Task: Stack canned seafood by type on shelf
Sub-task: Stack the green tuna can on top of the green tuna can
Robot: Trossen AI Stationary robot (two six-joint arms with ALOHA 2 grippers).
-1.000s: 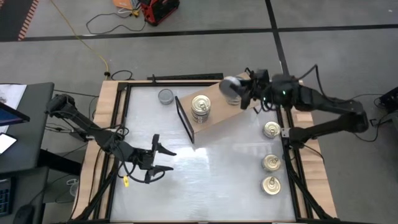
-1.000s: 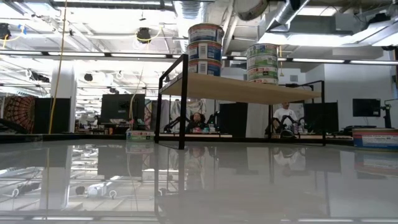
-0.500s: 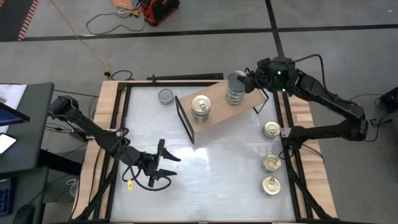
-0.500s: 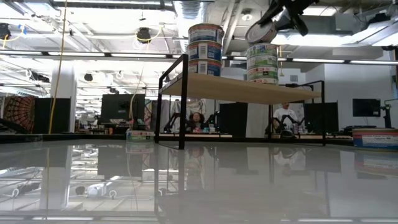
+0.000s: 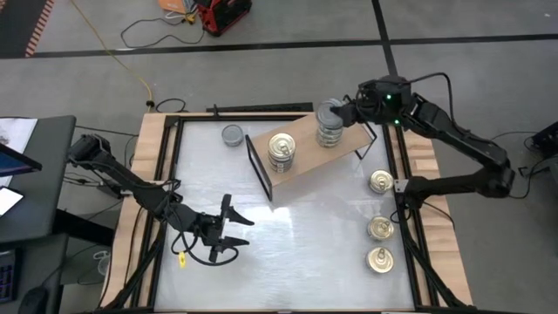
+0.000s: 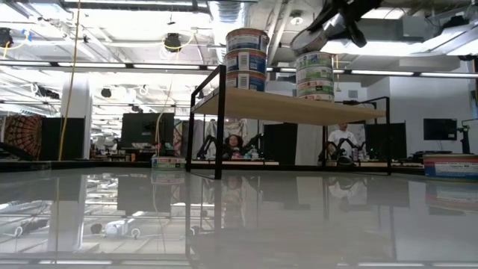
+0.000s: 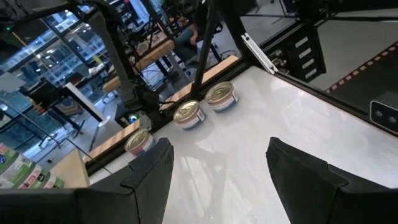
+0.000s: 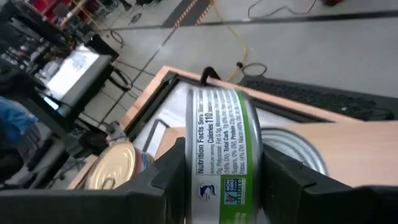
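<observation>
The shelf [image 5: 301,166] stands slantwise at the table's far middle. It carries a stack of gold-lidded tins [image 5: 281,153] and a stack of grey-topped tins [image 5: 329,133]. My right gripper [image 5: 342,112] is shut on another grey-topped tin [image 6: 309,40], tilted just above the grey stack [image 6: 315,75]. Its green label [image 8: 221,155] fills the right wrist view. My left gripper [image 5: 228,228] hangs open over bare table near the front left, touching nothing. My right gripper pinches the green-labelled tin between its two fingers [image 8: 163,180], one on each flat end, so the side wall [image 8: 219,186] faces the wrist camera. The fingers come from the table's right, slanting down. The tin is lifted clear and tilted above the grey stack's top [image 8: 301,149].
A lone grey-topped tin [image 5: 233,135] sits on the table left of the shelf's black frame [image 5: 259,170]. Three gold-lidded tins [image 5: 380,181] [image 5: 380,228] [image 5: 379,259] stand in a row along the table's right edge. The near middle of the white table [image 5: 296,253] is bare.
My right gripper has brought the tin down over the shelf, rolling as it went. The tin has gone from higher above the grey stack to just above it, still tilted.
</observation>
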